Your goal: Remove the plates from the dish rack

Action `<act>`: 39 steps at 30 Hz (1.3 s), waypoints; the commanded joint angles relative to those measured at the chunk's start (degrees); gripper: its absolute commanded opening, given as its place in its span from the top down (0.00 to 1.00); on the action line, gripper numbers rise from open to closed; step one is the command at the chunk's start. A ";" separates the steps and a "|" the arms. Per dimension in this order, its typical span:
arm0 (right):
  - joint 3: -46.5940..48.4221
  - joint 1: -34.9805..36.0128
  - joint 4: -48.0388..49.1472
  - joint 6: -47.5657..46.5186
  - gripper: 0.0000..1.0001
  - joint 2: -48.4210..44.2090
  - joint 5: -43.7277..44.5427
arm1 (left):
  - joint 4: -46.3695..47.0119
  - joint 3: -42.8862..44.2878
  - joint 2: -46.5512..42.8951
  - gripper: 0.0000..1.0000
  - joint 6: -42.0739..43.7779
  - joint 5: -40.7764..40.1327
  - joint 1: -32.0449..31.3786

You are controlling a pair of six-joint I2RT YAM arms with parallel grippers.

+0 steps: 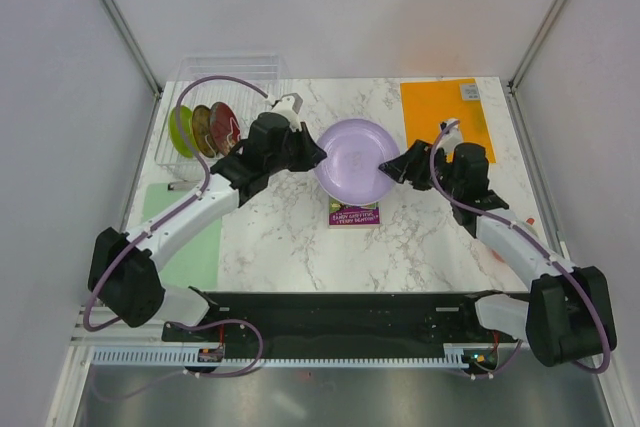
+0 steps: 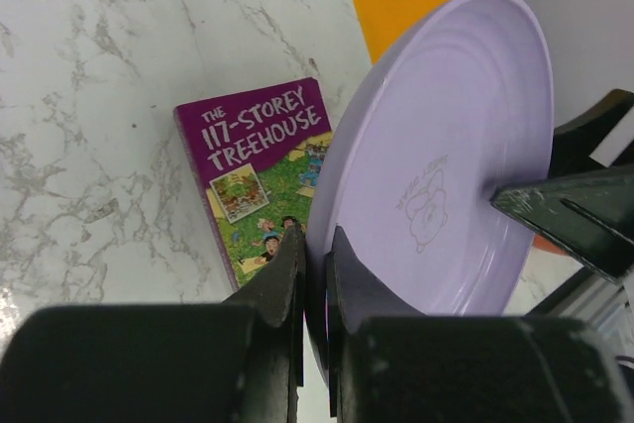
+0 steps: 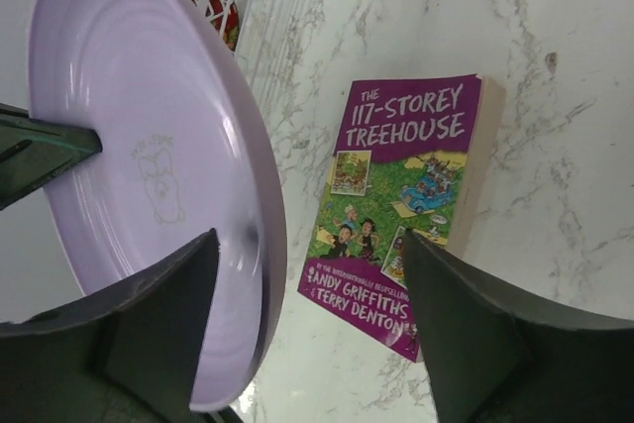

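Setting: white-walled cell with a white marble surface; an orange mat lies at its far right corner.
Dish rack: the clear dish rack stands at the far left, with the lime green plate, yellow patterned plate and dark red patterned plate upright between its ribs.
Plate in the air: the lavender plate is out of the rack, held tilted on edge over the middle of the surface, above a purple book.
Left hand: the left hand is pinched tight on the plate's rim on its own side, one finger on each face.
Right hand: the right hand stands wide, its fingers straddling the opposite rim, one on each side; no contact shows.
Step, as judged: a pass of the plate from left to right, probably bound for the mat side.
Doing it well: the right hand should move in until the rim sits deep between its fingers, then close squarely on both faces. The left should let go only once that grip is firm.
Risk: the plate looks smooth and thin-rimmed, so a shallow or skewed pinch could let it swing or drop onto the book.
Remaining: three plates stand in the rack.
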 commanded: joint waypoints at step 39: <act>2.51 -15.94 -28.13 -10.03 1.00 1.62 28.16 | -4.53 -16.91 -28.04 0.00 5.66 -17.61 9.69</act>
